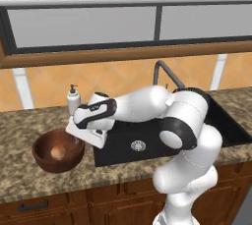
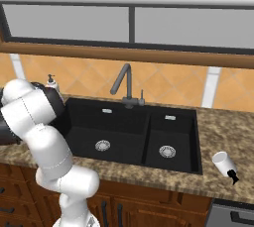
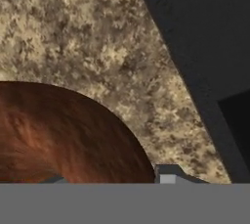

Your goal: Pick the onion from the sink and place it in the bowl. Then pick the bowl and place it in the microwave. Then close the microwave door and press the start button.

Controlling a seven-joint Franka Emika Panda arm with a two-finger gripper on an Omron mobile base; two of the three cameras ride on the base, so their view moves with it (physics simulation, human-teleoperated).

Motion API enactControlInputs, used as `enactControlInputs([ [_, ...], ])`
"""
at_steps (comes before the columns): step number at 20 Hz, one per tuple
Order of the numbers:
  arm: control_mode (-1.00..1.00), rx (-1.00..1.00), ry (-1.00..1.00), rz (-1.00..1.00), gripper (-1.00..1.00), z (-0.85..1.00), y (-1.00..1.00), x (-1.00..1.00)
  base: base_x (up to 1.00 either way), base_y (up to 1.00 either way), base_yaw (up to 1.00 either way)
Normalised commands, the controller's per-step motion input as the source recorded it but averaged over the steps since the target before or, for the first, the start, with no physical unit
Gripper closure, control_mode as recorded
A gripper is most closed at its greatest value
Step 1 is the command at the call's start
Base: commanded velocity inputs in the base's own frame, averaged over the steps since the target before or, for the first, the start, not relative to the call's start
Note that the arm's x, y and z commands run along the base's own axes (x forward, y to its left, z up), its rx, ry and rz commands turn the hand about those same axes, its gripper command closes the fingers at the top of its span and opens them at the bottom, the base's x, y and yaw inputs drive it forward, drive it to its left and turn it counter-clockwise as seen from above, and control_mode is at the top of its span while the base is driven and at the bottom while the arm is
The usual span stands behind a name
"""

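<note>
- One sink (image 2: 131, 134), black, two basins, each with a round silver drain; set into a speckled brown stone counter (image 1: 29, 121); serves as landmark for all entries below.
- One gooseneck tap (image 2: 124, 85), dark grey, upright at the sink's rear edge, behind the right part of the larger left basin.
- One bowl (image 1: 58, 150), dark reddish-brown wood, deep and round; stands upright on the counter just beside the sink's left end, apart from its rim.
- One onion (image 1: 58, 153), small pale tan lump; lies inside the bowl on its bottom, therefore left of the sink and outside both basins.
- One gripper (image 1: 78, 140), on the white arm reaching leftward over the sink's left edge; sits at the bowl's sink-side rim. In the hand view one fingertip shows outside the bowl wall (image 3: 58, 135); the jaws look partly drawn in, but whether they pinch the rim cannot be told.
- One soap dispenser (image 1: 73, 98), white with dark pump; stands behind the sink's left rear corner.
- One small white cylinder (image 2: 225, 163) with a dark end; lies tipped on the counter right of the sink.
- One window (image 2: 129, 23), wood-silled, on the wall above the sink.
</note>
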Motion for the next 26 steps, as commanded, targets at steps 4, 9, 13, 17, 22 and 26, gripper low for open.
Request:
enactControlInputs([
  [4, -1.00, 0.02, -0.07, 0.00, 1.00, 0.12, -0.04, -0.43, 0.00, 0.00, 0.00],
  [9, -1.00, 0.02, -0.13, 0.00, 1.00, 0.60, -0.25, -0.90, 0.00, 0.00, 0.00],
  [13, -1.00, 0.01, -0.19, 0.00, 1.00, 0.68, -0.53, -0.87, 0.00, 0.00, 0.00],
  [17, -1.00, 0.00, -0.16, -0.01, 1.00, 0.88, -0.62, -0.38, 0.00, 0.00, 0.00],
  [22, -1.00, 0.00, -0.05, -0.14, 1.00, 0.96, -0.76, 0.00, 0.00, 0.00, 0.00],
  [26, -1.00, 0.01, 0.00, -0.26, 1.00, 0.85, -0.74, -0.01, 0.00, 0.00, 0.00],
])
